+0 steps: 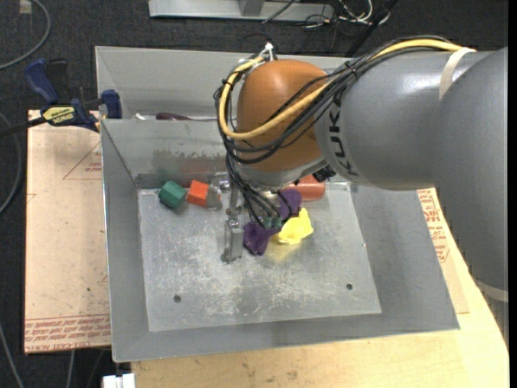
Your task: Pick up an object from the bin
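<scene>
Purple piece (257, 238) touches yellow piece (295, 228) on bin (266, 297) floor.

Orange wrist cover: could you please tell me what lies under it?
Poking out beneath: a purple piece, a yellow piece and a red block. Anything further under is covered.

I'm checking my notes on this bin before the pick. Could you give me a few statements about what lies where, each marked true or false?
1. A green block lies near the back wall of the bin. True.
2. An orange block sits right beside the green block. True.
3. The yellow piece lies in the bin's front corner. False: it lies mid-bin, next to a purple piece.
4. The gripper is over the green block. False: it is down beside the purple piece, apart from the green block.
</scene>
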Motion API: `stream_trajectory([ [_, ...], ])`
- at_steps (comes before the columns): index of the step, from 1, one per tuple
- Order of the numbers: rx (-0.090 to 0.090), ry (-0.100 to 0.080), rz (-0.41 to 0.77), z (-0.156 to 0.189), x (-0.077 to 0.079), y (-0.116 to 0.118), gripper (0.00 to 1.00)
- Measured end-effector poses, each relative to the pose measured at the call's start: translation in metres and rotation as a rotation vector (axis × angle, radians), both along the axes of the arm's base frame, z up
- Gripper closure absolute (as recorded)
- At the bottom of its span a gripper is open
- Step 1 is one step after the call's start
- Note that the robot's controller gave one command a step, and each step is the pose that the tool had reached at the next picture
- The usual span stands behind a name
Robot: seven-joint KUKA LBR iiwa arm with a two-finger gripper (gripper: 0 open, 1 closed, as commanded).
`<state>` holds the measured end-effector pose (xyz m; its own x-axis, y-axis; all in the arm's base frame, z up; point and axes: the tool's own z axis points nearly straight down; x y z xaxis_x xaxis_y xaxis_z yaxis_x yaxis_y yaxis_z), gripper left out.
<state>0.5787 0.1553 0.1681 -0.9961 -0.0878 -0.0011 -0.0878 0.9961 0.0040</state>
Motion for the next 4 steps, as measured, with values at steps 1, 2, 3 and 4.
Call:
stream_trajectory([
  [1,-0.003,0.003,0.148,-0.018,0.016,-0.044,0.0],
  [2,0.0,-0.001,0.178,-0.017,0.037,-0.069,0.0],
  [3,-0.002,-0.006,0.314,-0.039,0.028,-0.099,0.0],
  [4,0.003,-0.003,0.423,-0.097,0.012,-0.091,1.0],
])
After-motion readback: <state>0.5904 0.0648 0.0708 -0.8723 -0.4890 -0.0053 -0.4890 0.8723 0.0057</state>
